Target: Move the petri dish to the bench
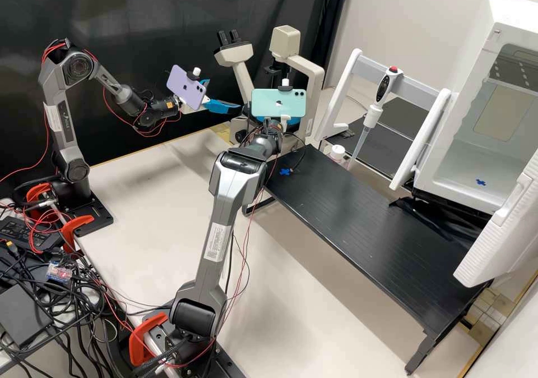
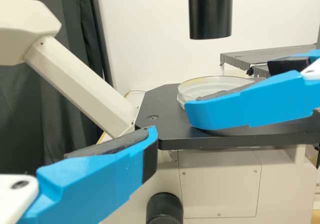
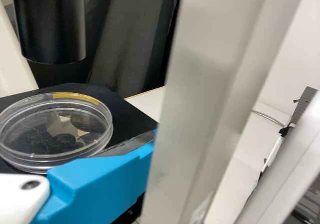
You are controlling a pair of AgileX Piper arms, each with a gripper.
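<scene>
A clear round petri dish (image 2: 210,88) rests flat on the microscope's black stage (image 2: 165,104), below a black cylinder. Beside the microscope my left gripper (image 1: 219,94) stands open. One finger of the left gripper (image 2: 171,123) overlaps the dish's near side in its wrist view; nothing is held. My right gripper (image 1: 284,121) is at the microscope, partly behind the teal phone, and open. From the right wrist the dish (image 3: 55,129) lies just beyond one blue finger of the right gripper (image 3: 175,141); a pale upright post hides its other finger.
The pale microscope (image 1: 314,78) stands behind the right arm. A black raised bench (image 1: 370,226) bears a blue cross mark (image 1: 285,171) at its near-microscope end. Farther right are a pipette (image 1: 372,111) on a white stand, a white bottle (image 1: 337,152) and an open white chamber (image 1: 465,165).
</scene>
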